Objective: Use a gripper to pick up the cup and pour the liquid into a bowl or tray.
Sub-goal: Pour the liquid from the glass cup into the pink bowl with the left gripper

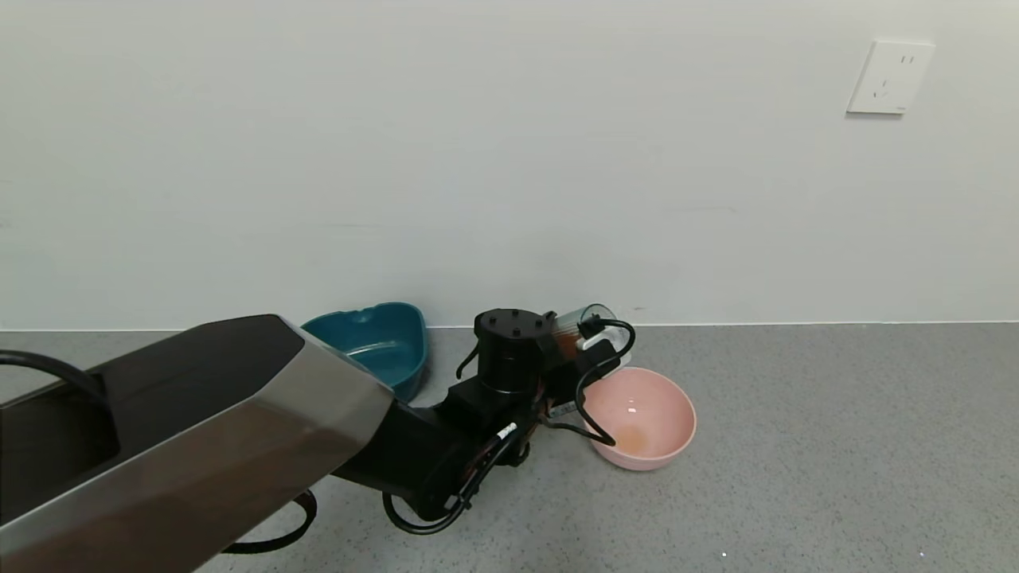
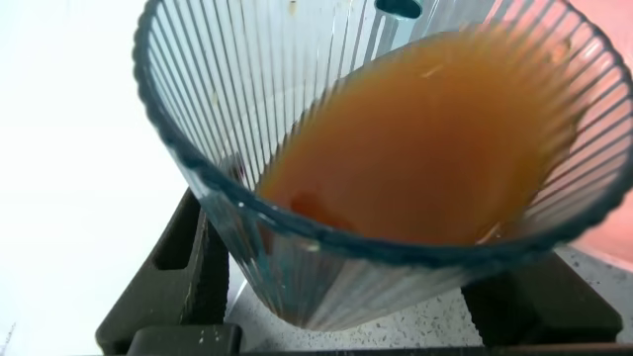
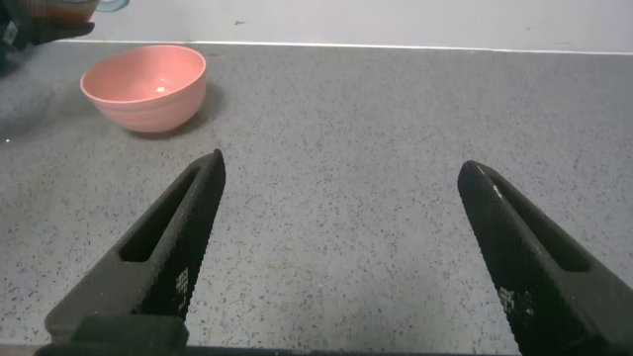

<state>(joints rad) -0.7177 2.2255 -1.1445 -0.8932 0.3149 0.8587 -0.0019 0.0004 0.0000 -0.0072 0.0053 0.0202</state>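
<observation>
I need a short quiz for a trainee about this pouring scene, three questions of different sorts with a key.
1. True or false: the left gripper holds the ribbed cup upright.
2. Where is the cup tilted toward? A) dark teal tub B) pink bowl C) wall socket
3. Fill in: the right gripper is ____ and holds nothing.

Key:
1. False: the cup is tilted, and the orange-red liquid lies against its lower side.
2. B. A little liquid already lies in the bowl.
3. open
</observation>
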